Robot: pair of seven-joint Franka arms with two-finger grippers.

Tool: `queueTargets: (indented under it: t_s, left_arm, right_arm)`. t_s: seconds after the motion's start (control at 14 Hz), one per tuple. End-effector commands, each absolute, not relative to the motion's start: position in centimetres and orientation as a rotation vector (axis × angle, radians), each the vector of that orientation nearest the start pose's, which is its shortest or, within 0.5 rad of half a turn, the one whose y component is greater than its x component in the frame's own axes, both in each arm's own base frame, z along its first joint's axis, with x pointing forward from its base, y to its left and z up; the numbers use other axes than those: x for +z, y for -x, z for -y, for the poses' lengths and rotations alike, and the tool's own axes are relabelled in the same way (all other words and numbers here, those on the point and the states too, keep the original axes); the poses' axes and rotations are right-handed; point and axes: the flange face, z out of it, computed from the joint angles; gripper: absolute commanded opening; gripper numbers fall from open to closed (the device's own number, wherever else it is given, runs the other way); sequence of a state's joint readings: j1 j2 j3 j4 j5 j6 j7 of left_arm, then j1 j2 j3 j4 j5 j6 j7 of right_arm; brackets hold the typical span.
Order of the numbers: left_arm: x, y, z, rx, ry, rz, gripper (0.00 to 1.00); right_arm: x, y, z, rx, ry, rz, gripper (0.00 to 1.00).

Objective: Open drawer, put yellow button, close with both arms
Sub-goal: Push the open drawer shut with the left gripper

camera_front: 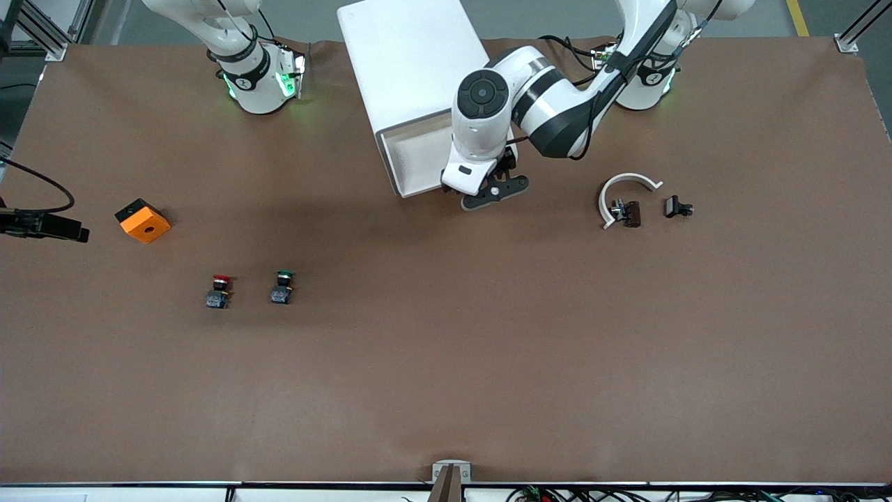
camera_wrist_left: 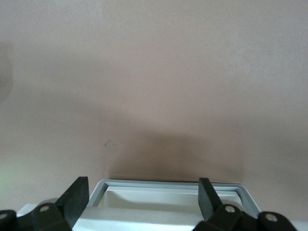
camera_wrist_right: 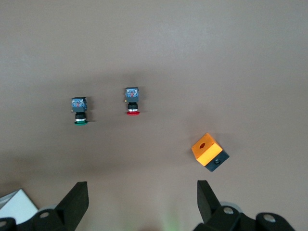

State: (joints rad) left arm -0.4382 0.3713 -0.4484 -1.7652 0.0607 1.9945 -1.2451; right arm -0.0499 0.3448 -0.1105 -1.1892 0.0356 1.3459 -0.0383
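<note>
The white cabinet's shallow top drawer (camera_front: 418, 157) stands pulled open at upper centre of the front view, and the left claw (camera_front: 493, 192) hangs over its front edge, fingers (camera_wrist_left: 77, 196) apart and empty. The right claw (camera_wrist_right: 142, 204), also spread and empty, waits above the brown worktop (camera_front: 446, 362). The small yellow-capped button cannot be seen in any view; only the red-capped button (camera_front: 219, 291) and green-capped button (camera_front: 282, 286) lie at lower left.

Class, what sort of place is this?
Probably a robotics lab: two white robot arms at a brown-covered table, loose push-buttons, and aluminium framing at the edges.

White cabinet (camera_front: 411, 66), brown table (camera_front: 488, 348), orange block (camera_front: 143, 220).
</note>
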Motion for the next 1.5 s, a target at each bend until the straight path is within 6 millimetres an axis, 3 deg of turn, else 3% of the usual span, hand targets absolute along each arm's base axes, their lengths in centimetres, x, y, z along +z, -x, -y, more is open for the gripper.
queueTargets:
  t_s: [0.0,0.14,0.64,0.78,1.14,1.42]
  left_arm:
    - [36.4,-41.0,48.1,0.222,3.025,0.579,1.0]
    - [36.3,-40.9,48.2,0.226,3.024,0.585,1.0]
    - [37.1,-39.7,49.7,0.308,3.042,0.622,1.0]
    - [37.3,-39.5,50.1,0.356,3.049,0.642,1.0]
    - [37.5,-38.9,51.0,0.477,3.057,0.689,1.0]
    - [36.5,-37.9,51.9,0.552,3.041,0.697,1.0]
  right_arm:
    - [58.7,-61.8,8.6,0.298,3.046,-0.173,1.0]
    - [60.6,-61.0,7.9,0.239,3.058,-0.156,1.0]
    - [63.5,-55.5,7.8,0.168,3.093,-0.147,1.0]
    - [63.7,-54.6,6.4,0.168,3.094,-0.108,1.0]
    - [65.3,-53.2,6.0,0.113,3.107,-0.098,1.0]
    - [65.6,-51.6,5.6,0.102,3.106,-0.088,1.0]
